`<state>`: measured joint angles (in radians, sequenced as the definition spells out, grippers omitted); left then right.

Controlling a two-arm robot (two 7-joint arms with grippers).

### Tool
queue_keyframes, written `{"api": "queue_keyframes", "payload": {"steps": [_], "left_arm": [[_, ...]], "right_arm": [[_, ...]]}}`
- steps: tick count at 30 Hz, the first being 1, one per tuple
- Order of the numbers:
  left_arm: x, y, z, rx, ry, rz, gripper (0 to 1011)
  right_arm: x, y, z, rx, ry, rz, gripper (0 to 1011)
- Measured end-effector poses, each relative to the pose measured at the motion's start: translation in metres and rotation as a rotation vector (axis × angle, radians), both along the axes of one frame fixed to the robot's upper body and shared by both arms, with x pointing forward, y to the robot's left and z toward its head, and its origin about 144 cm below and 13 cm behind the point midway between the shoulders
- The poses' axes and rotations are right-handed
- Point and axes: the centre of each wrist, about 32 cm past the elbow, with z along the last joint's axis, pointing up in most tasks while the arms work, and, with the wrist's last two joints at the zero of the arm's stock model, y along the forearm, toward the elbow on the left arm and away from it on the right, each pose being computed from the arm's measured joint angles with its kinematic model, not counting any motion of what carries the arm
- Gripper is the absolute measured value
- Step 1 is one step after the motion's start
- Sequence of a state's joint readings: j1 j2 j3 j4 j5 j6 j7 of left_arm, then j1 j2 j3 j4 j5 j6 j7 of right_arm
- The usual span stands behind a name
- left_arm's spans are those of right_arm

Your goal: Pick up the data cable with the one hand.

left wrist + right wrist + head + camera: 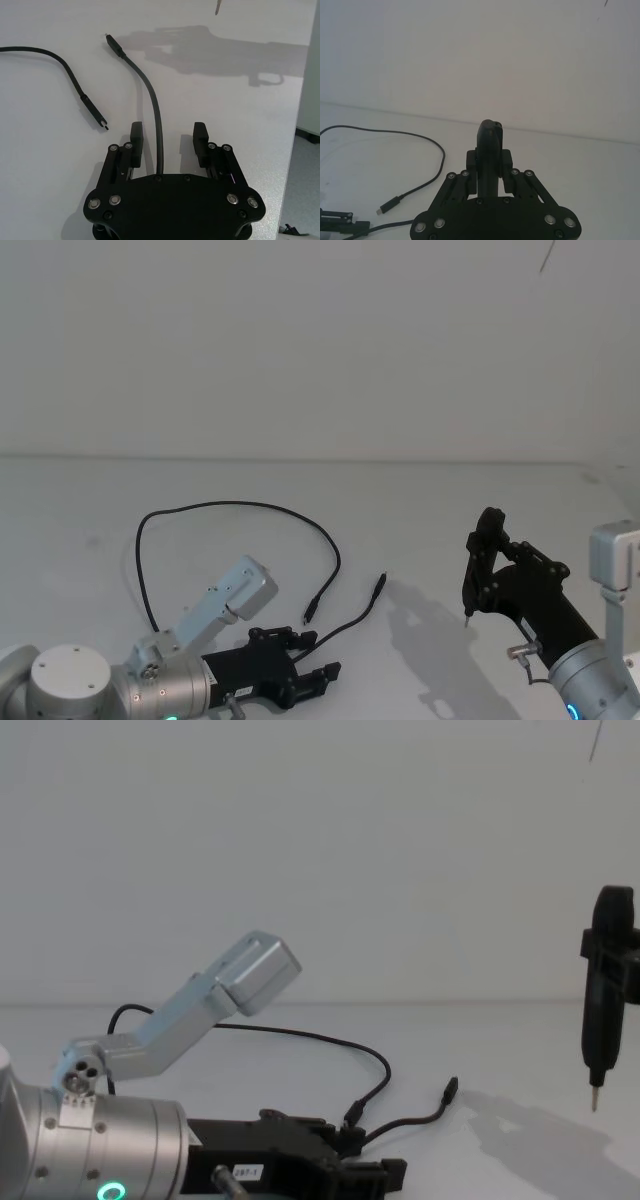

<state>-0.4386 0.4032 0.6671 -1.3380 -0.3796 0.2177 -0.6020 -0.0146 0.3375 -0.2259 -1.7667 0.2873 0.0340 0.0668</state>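
Note:
The data cable [230, 504] is a thin black cord lying in one wide loop on the white table, with a small plug at each end [311, 616] [380, 584]. My left gripper [318, 655] sits low at the near edge of the table and is open. In the left wrist view the data cable [152, 95] runs straight between the two fingers [136, 137] of the left gripper [168, 137], which stand apart from it on both sides. My right gripper [482, 558] hangs above the table to the right, shut on a black pen-shaped tool [606, 990] with its tip pointing down.
The table [420, 500] is white and bare, and it meets a white wall behind. Its edge [301, 115] shows in the left wrist view. The left wrist's silver camera bracket [232, 592] rises over the left gripper.

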Motion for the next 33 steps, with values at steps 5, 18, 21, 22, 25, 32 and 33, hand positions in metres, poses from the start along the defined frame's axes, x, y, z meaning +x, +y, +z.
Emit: {"api": "queue_keyframes", "payload": {"steps": [5, 18, 21, 22, 25, 32, 33], "left_arm": [[-0.001, -0.003, -0.002, 0.004, -0.006, 0.01, 555], [-0.001, -0.009, -0.001, 0.012, -0.048, 0.031, 472], [0.0, -0.011, 0.001, 0.013, -0.059, 0.033, 450], [0.0, -0.011, 0.002, 0.012, -0.061, 0.033, 443], [-0.001, -0.012, 0.003, 0.013, -0.069, 0.034, 418], [-0.002, -0.015, 0.004, 0.01, -0.079, 0.035, 378], [-0.002, -0.015, 0.005, 0.01, -0.079, 0.035, 368]], "right_arm": [[0.0, 0.0, 0.0, 0.0, 0.0, 0.0, 279], [0.0, 0.0, 0.0, 0.0, 0.0, 0.0, 279], [0.0, 0.0, 0.0, 0.0, 0.0, 0.0, 279], [0.0, 0.0, 0.0, 0.0, 0.0, 0.0, 279], [0.0, 0.0, 0.0, 0.0, 0.0, 0.0, 279], [0.0, 0.0, 0.0, 0.0, 0.0, 0.0, 279], [0.0, 0.0, 0.0, 0.0, 0.0, 0.0, 279]]}}
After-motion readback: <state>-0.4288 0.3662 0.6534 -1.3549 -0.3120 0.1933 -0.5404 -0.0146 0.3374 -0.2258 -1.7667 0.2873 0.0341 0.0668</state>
